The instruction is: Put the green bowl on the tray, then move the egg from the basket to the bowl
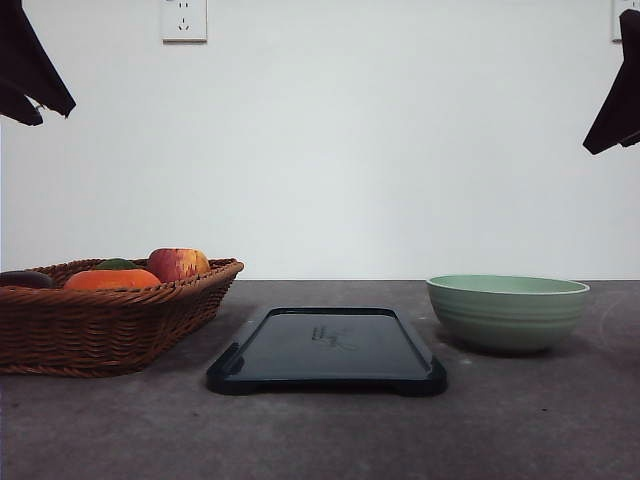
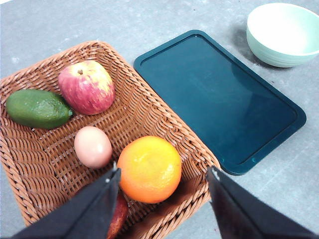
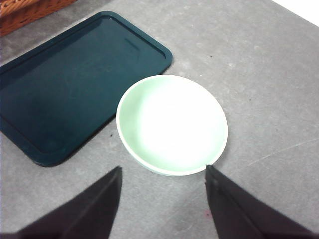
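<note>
Left to right across the worktop [image 1: 320, 440]: basket [image 1: 105, 325] at the left, holding an avocado [image 2: 37, 108], an apple [image 2: 86, 86], the egg [image 2: 92, 147] and an orange [image 2: 149, 169]; tray [image 1: 327, 350] bare at centre; green bowl [image 1: 507, 312] upright and empty on the right, just beside the tray but not on it. Left hand [image 2: 163, 177] raised over the basket, fingers spread wide, gripping nothing. Right hand [image 3: 163, 173] raised over the near rim of the bowl, likewise spread and empty. Step in hand, by judgement: bowl to tray, not yet begun. For a clean lift: descent with one finger inside the rim and one outside, firm closure on the wall, bowl kept level, set-down near the middle of the tray and well clear of its low raised rim. Egg left untouched between apple and orange until the bowl is seated; gentle closure advisable there, given a smooth, rounded, fragile shell.
</note>
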